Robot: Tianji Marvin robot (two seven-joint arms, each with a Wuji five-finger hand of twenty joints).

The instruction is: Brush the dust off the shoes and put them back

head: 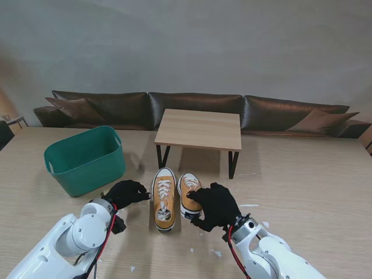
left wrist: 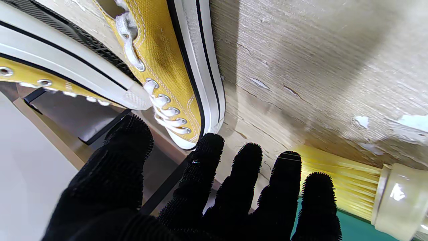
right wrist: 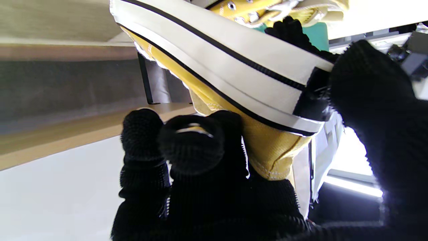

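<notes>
here the right hand grips the right shoe's heel, the left hand hovering with fingers spread.

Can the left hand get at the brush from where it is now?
Probably yes. The left hand is open, holding nothing, and the brush lies on the table just past its fingertips with nothing visible between them.
</notes>
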